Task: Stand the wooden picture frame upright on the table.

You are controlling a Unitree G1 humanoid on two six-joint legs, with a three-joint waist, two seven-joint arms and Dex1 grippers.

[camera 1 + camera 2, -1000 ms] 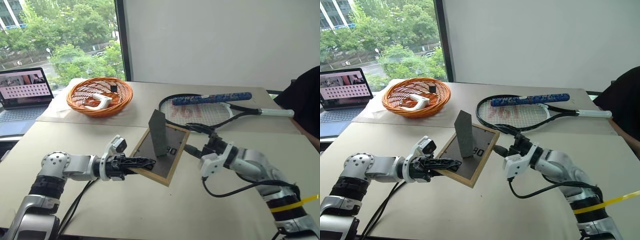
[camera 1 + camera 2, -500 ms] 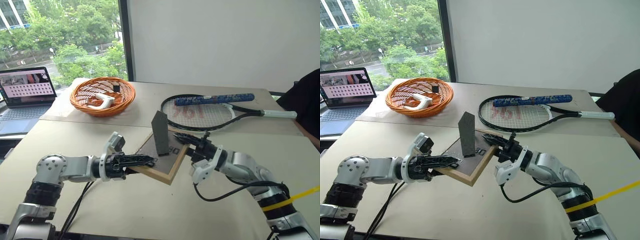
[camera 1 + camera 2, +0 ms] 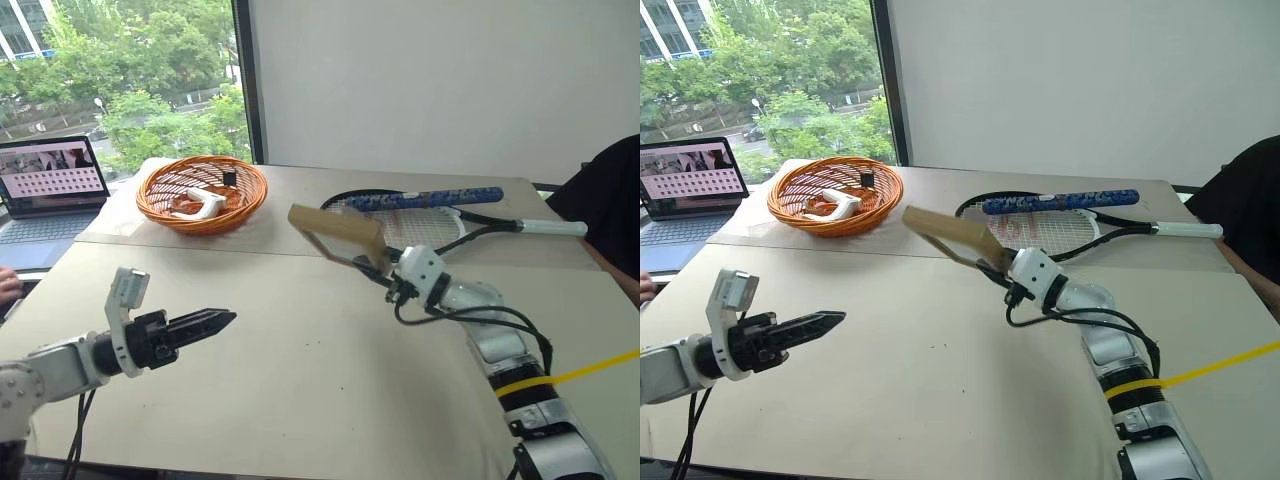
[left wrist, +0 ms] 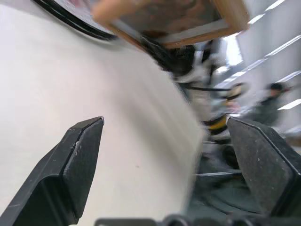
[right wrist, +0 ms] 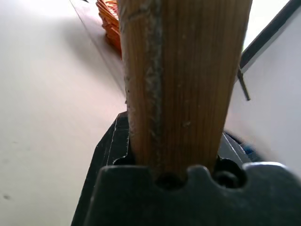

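Released by the left gripper (image 3: 222, 319), whose jaws are spread wide and empty, the wooden picture frame (image 3: 338, 232) is now clamped in the right gripper (image 3: 385, 268) above the table (image 3: 330, 400)

A plain white wall (image 3: 430, 80) stands behind the far side. At the far left a big window (image 3: 120, 70) with a dark frame (image 3: 243, 80) shows green trees and a building outside, and it gives soft daylight. At the right edge sits a person in dark clothes (image 3: 610, 200).
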